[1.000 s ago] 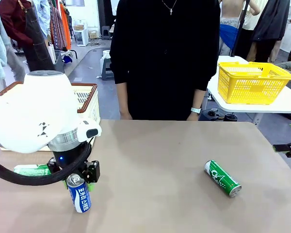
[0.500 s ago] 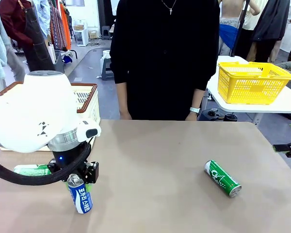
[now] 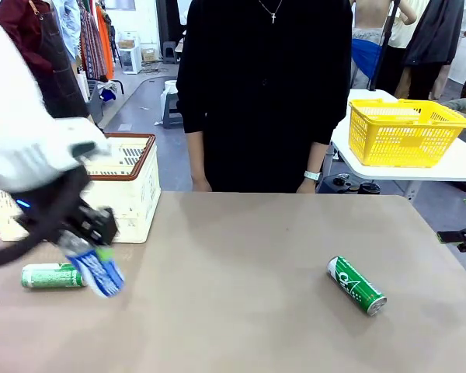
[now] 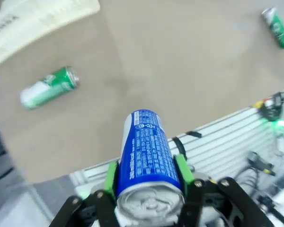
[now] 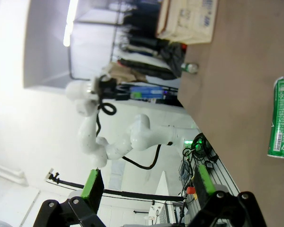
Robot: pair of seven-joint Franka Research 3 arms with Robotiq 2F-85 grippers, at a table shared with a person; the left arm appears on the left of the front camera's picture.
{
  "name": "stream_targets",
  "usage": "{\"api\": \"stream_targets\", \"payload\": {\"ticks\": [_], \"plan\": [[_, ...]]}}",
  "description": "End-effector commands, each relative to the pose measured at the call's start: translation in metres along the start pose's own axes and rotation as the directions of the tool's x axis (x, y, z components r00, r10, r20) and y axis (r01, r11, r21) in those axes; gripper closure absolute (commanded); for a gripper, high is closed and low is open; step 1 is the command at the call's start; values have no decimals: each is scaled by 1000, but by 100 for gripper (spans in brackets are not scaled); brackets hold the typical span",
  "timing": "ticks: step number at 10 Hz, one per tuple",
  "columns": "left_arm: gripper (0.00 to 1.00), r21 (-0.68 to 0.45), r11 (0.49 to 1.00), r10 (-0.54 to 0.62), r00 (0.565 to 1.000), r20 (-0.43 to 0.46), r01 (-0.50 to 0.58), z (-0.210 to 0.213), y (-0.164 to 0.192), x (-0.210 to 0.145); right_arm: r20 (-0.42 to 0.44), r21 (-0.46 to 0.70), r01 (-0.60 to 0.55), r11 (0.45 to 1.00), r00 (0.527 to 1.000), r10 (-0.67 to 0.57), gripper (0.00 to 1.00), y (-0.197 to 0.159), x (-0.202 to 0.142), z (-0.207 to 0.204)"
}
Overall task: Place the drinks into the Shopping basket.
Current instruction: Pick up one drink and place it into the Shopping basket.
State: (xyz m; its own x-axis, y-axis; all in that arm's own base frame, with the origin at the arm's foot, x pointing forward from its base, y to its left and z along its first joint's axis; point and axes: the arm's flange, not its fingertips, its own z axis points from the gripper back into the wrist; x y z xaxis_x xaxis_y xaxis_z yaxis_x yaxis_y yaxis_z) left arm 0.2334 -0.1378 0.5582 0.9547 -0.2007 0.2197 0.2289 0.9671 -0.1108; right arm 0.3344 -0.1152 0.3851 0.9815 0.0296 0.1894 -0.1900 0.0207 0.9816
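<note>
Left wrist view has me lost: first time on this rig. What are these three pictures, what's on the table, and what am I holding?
Two robot arms share a table with a person standing across it. The front view looks over the table from the robot's side. Each wrist view looks along one gripper's own green-padded fingers. In the left wrist view, the left gripper is shut on a blue can, held tilted above the table. The right gripper is open and empty. A green can lies on its side near the cream basket; another green can lies toward the right.

Probably a shop: hanging clothes (image 3: 89,35), yellow basket (image 3: 404,144).
</note>
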Motion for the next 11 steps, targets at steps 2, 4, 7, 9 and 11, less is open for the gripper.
{"api": "stream_targets", "payload": {"ticks": [2,4,7,9,11], "plan": [[100,-10,992,-123,992,10,123,48,32,20,-9,-2,18,1000,1000,-18,0,6,1,1],[100,-12,997,-73,997,37,73,60,25,1,-9,-2,18,1000,1000,-18,0,6,1,1],[100,-12,997,-73,997,37,73,60,25,1,-9,-2,18,1000,1000,-18,0,6,1,1],[100,6,1000,27,998,48,-27,76,46,33,-9,-2,18,1000,1000,-18,0,6,1,1],[100,19,995,100,991,90,-102,110,75,104,-9,-2,18,1000,1000,-18,0,6,1,1]]}}
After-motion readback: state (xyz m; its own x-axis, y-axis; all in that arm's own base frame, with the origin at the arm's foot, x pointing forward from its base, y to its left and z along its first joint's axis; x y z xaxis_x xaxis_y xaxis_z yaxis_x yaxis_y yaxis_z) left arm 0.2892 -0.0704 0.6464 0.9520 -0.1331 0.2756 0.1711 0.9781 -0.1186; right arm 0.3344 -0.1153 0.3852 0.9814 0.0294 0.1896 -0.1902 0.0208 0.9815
